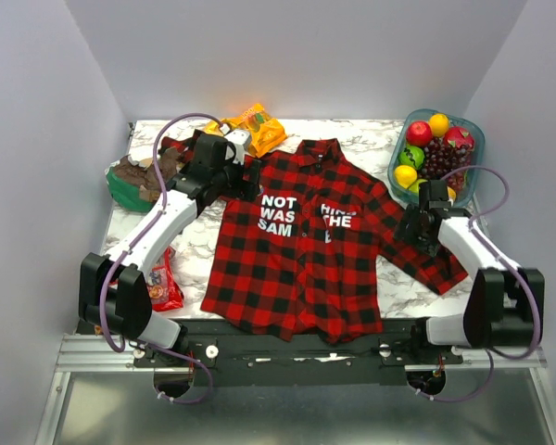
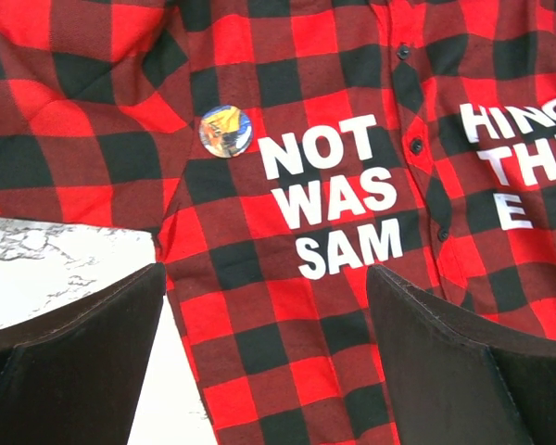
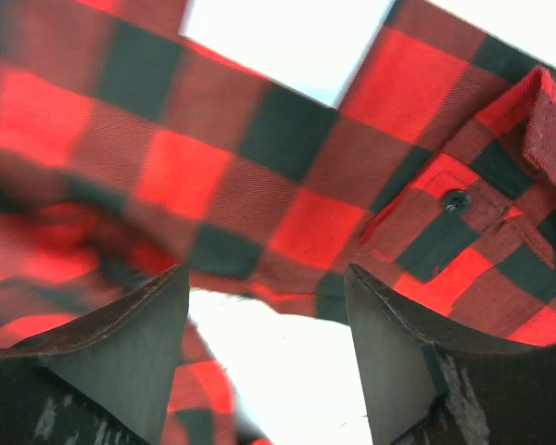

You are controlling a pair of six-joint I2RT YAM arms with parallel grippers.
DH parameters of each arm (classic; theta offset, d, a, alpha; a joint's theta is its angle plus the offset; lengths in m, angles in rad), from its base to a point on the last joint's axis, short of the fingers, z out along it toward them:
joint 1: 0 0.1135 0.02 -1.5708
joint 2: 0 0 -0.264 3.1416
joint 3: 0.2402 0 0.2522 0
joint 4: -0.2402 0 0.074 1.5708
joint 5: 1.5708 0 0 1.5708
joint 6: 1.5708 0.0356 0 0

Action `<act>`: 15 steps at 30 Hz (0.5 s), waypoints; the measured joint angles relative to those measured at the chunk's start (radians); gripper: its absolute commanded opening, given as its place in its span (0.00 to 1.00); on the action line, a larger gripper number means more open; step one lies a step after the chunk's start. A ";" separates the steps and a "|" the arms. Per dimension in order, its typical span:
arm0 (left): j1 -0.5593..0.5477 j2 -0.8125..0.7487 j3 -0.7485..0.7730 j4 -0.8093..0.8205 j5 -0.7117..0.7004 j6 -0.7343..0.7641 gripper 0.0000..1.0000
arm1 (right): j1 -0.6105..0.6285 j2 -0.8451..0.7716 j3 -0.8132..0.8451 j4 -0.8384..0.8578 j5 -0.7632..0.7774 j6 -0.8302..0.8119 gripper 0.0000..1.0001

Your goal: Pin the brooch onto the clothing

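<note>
The clothing, a red and black plaid shirt with white block letters, lies flat on the marble table. In the left wrist view the brooch, a small round disc, sits on the clothing just left of the word NOT. My left gripper hovers open above the shirt's chest, nothing between its fingers; it is at the shirt's left shoulder in the top view. My right gripper is over the right sleeve, open, with bare table between its fingers and the cuff button beyond them.
A glass container of fruit stands at the back right. An orange snack bag lies left of the collar. A green dish with brown pieces is at the left, and a red packet lies by the left arm.
</note>
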 measured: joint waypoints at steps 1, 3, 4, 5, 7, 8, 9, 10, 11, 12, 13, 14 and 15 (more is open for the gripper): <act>-0.003 -0.001 0.000 0.000 0.003 0.000 0.97 | -0.010 0.040 0.000 0.000 0.003 -0.010 0.73; -0.009 -0.003 0.000 0.000 0.007 0.000 0.97 | -0.025 0.095 -0.001 0.000 0.004 -0.022 0.71; -0.013 -0.003 0.000 0.000 0.010 0.000 0.97 | -0.029 0.114 -0.002 0.000 0.005 -0.027 0.70; -0.014 -0.004 0.000 0.000 0.012 0.000 0.97 | -0.033 0.127 -0.002 0.000 0.005 -0.031 0.69; -0.014 -0.006 0.000 0.000 0.016 -0.004 0.97 | -0.040 0.152 -0.002 0.003 0.006 -0.039 0.64; -0.016 -0.007 0.000 0.000 0.018 -0.004 0.97 | -0.042 0.166 -0.002 0.005 0.006 -0.041 0.62; -0.017 -0.007 0.000 0.000 0.021 -0.004 0.97 | -0.044 0.181 -0.002 0.007 0.006 -0.046 0.59; -0.018 -0.008 0.000 0.001 0.023 -0.005 0.97 | -0.045 0.192 0.006 0.006 0.006 -0.048 0.54; -0.019 -0.008 0.000 0.001 0.025 -0.006 0.97 | -0.047 0.200 0.011 0.007 0.006 -0.051 0.51; -0.019 -0.008 0.000 0.001 0.027 -0.006 0.97 | -0.049 0.210 0.019 0.004 0.006 -0.055 0.48; -0.019 -0.008 0.000 0.001 0.027 -0.006 0.97 | -0.051 0.220 0.029 0.003 0.006 -0.056 0.42; -0.019 -0.008 0.000 0.001 0.027 -0.006 0.97 | -0.052 0.231 0.039 0.002 0.006 -0.061 0.39; -0.019 -0.008 0.000 0.001 0.027 -0.006 0.97 | -0.053 0.240 0.049 0.001 0.005 -0.066 0.37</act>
